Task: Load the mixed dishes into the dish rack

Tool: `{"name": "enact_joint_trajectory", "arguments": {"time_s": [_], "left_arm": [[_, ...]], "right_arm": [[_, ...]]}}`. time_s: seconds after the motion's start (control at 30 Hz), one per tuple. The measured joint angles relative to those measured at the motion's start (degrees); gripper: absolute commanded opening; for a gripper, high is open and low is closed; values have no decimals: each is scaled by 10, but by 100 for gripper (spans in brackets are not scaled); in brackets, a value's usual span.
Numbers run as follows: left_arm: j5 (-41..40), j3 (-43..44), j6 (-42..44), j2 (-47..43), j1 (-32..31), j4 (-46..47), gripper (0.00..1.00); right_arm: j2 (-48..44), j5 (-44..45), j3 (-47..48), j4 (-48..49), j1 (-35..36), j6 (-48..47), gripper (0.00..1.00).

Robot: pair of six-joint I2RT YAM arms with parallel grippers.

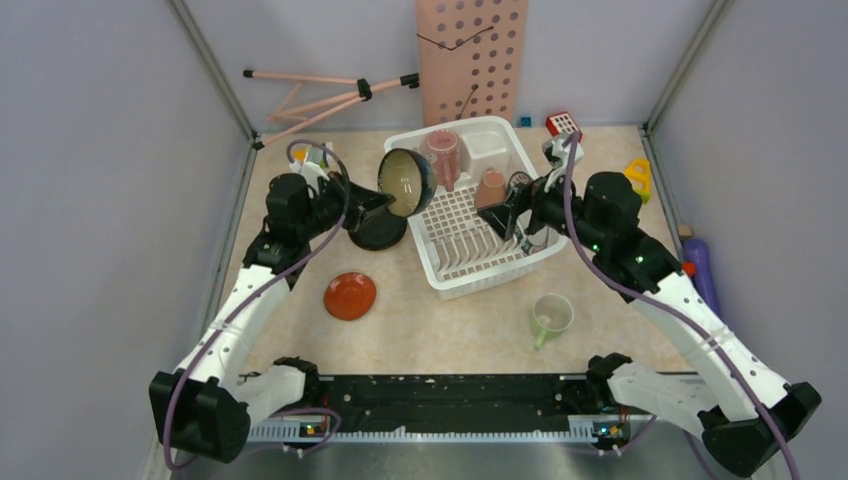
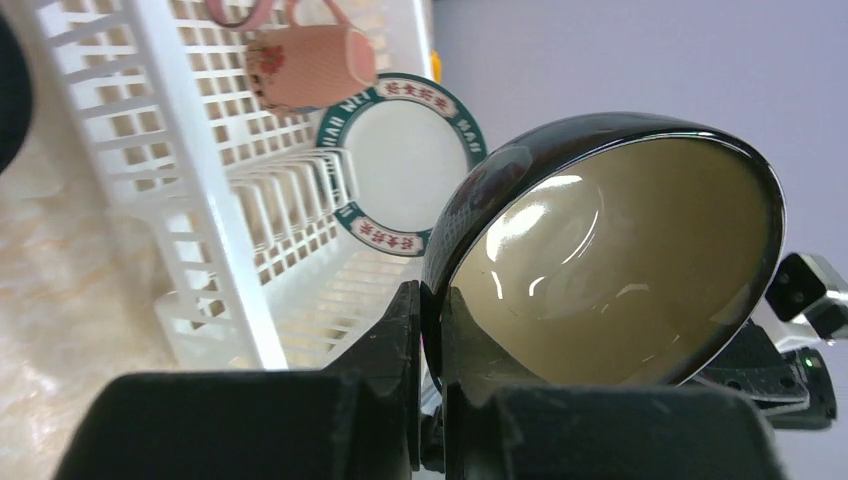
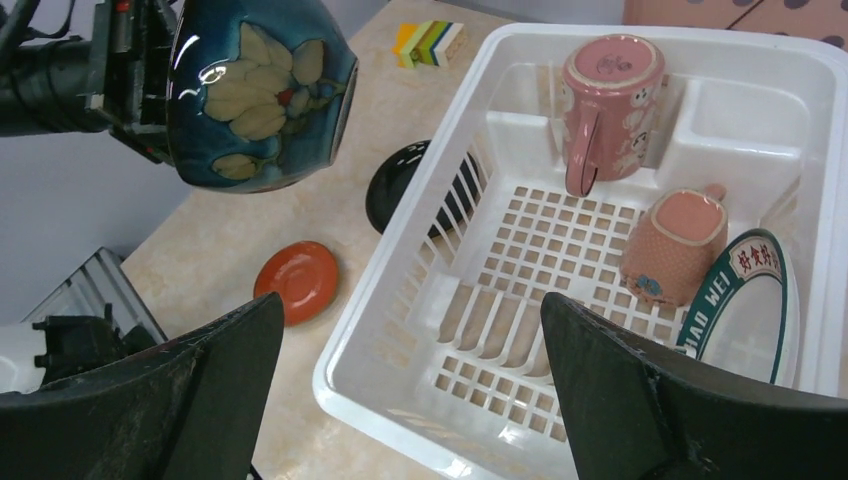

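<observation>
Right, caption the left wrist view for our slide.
Left gripper holds the bowl by its rim beside the dish rack.

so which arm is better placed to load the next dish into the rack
Left. The left pincer is shut on the blue bowl's rim, holding it in the air beside the dish rack. The right pincer is open and empty over the rack.

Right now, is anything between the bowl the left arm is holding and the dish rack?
Nothing visible stands between the bowl and the dish rack. Inside, the pink mug, small cup and lettered plate sit far and right; the open right gripper hovers over that side.
</observation>
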Motion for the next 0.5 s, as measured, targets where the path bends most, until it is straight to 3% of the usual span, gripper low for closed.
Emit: {"name": "enact_joint_trajectory", "arguments": {"time_s": [0.23, 0.5], "left_arm": [[37, -51, -49, -1, -20, 125, 0], [52, -63, -89, 17, -52, 192, 0]], "right_arm": [[-52, -61, -42, 69, 0, 3, 98], [-8, -136, -49, 198, 0, 74, 98]]}}
